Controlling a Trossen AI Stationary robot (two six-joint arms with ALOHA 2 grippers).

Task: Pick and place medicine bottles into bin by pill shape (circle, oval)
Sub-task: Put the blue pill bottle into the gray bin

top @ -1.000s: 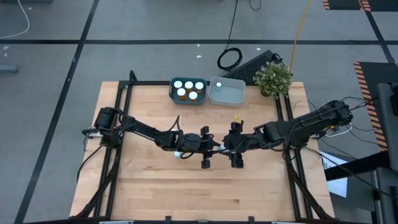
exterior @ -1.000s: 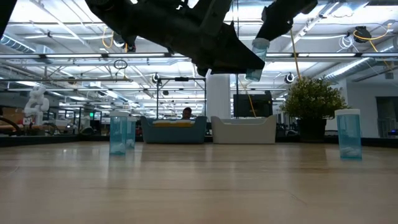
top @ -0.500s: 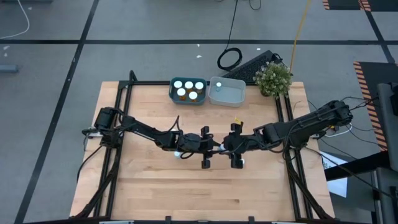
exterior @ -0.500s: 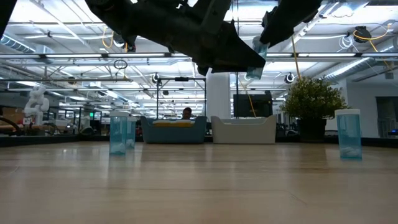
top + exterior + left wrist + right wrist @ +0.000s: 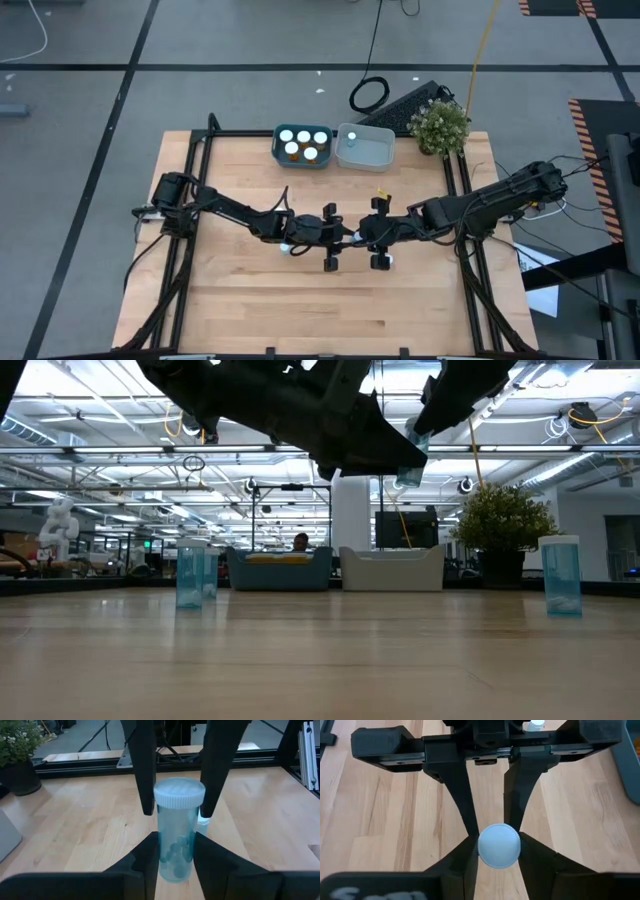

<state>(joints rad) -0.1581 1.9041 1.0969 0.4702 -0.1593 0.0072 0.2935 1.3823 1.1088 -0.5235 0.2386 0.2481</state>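
A pale-blue medicine bottle [image 5: 175,840] with a white cap hangs over the table's middle between both grippers. My left gripper [image 5: 333,243] is shut on its body. My right gripper [image 5: 374,242] faces it from the table's right and is shut on the cap [image 5: 499,845]. In the low view the bottle [image 5: 410,463] shows tilted, high above the wood. The dark bin [image 5: 283,133] at the far edge holds several orange bottles with white caps. The pale bin [image 5: 377,152] beside it holds one pale-blue bottle [image 5: 351,137]. My left gripper pinches the bottle's body [image 5: 174,851] between its two fingers, below the cap, coming from the table's left. The bottle is lifted clear of the table and points away from the fingers, cap end first. My right gripper has the cap's rim [image 5: 481,846] between its two fingers [image 5: 465,857], coming at the bottle end-on from the table's right. In the left wrist view those fingers [image 5: 146,770] stand against both sides of the cap.
Pale-blue bottles stand upright on the wood in the low view, two at the left [image 5: 190,575] and one at the right [image 5: 560,575]. A potted plant [image 5: 438,125] stands at the far right corner. A black frame [image 5: 195,150] edges the table.
My right gripper has closed on the cap of the bottle held by my left gripper. In the low view the white cap showed clear of it a second ago and is now covered by its fingers. The bottle and my left gripper have stayed in place.
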